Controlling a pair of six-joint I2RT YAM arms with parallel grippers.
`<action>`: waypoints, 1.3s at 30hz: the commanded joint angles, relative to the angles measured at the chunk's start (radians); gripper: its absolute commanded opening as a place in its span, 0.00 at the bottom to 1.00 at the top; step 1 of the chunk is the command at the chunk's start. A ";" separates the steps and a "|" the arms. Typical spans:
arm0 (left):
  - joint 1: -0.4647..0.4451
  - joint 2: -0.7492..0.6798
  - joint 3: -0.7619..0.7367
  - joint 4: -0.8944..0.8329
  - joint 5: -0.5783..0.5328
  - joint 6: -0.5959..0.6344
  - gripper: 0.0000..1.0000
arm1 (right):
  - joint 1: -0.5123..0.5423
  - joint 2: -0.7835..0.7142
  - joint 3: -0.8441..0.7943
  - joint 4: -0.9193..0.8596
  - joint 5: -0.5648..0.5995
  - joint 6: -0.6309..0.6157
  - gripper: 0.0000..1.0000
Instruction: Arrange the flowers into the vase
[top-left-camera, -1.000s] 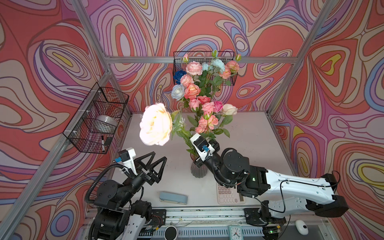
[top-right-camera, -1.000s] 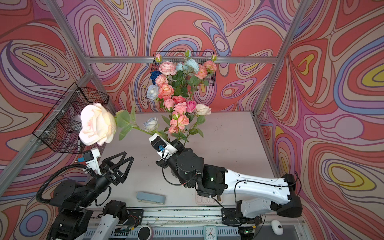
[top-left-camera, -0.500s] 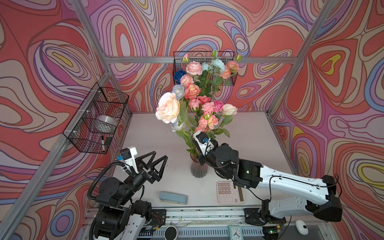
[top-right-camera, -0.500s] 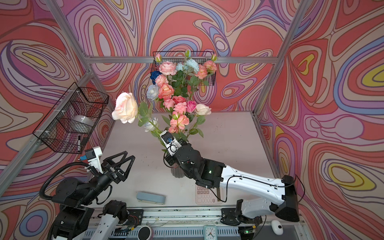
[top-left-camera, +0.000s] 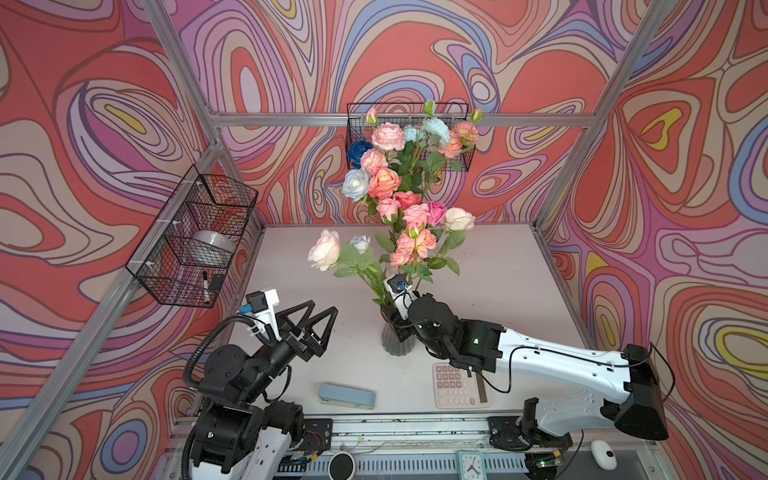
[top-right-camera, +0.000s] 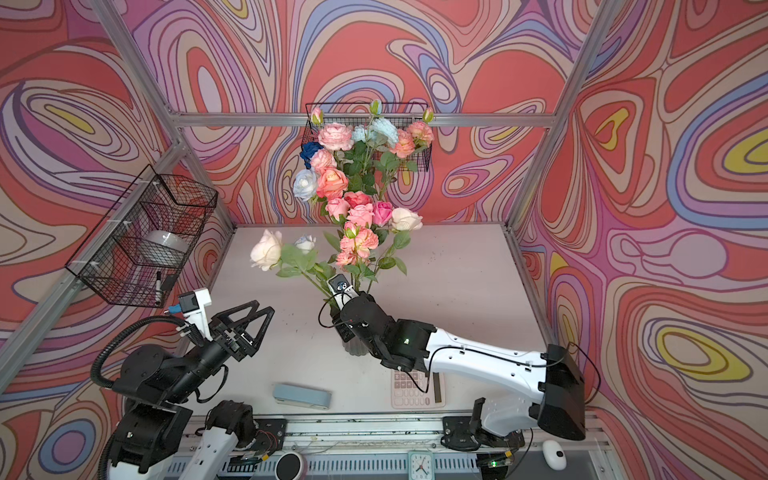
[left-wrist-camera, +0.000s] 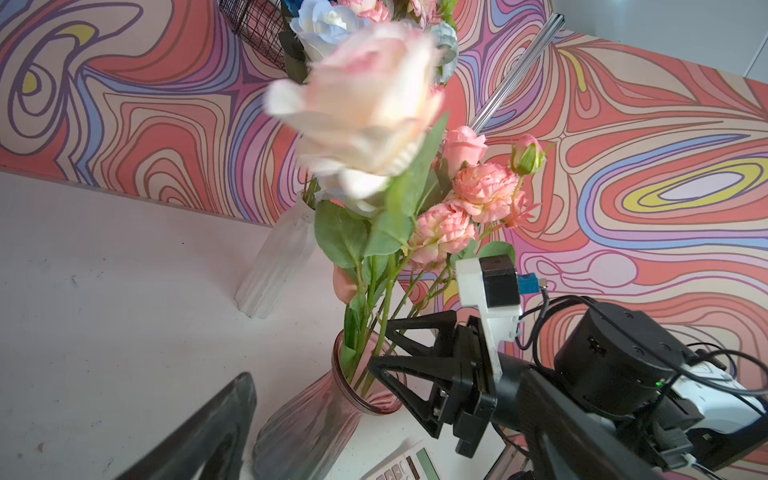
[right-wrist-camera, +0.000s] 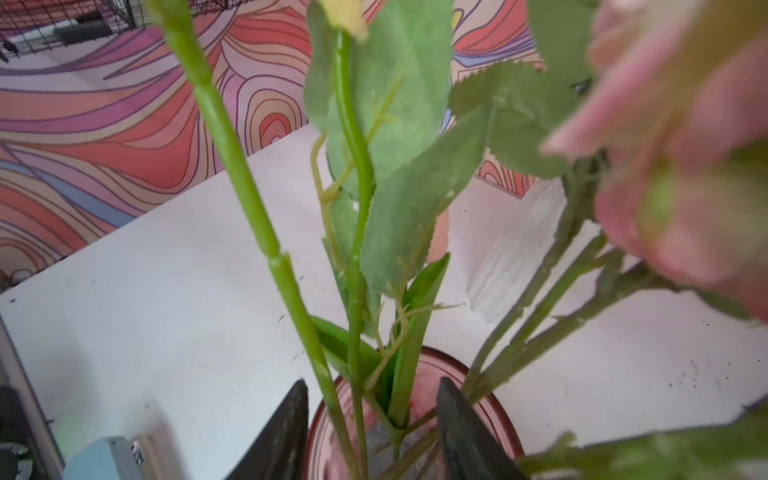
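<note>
No legible text, label, brand or number is found in any view. Key markings on the calculator (top-left-camera: 459, 384), just in front of the vase (top-left-camera: 395, 336), are too small to be read. Dial marks on the clock (top-left-camera: 469, 465), further in front of the vase, are not resolved.

Two vases (left-wrist-camera: 307, 419); two wire baskets (top-left-camera: 174, 286); one calculator (top-left-camera: 455, 386); one clock (top-left-camera: 469, 466).
</note>
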 joint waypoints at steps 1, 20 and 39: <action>-0.003 0.019 0.010 -0.016 -0.004 -0.001 1.00 | 0.004 -0.086 -0.039 -0.027 -0.081 0.088 0.56; -0.001 -0.086 -0.131 -0.208 -0.760 -0.116 1.00 | 0.047 -0.486 -0.325 -0.075 0.202 0.270 0.76; 0.074 0.880 -0.065 0.379 -1.068 0.400 1.00 | 0.046 -0.637 -0.447 -0.198 0.531 0.389 0.98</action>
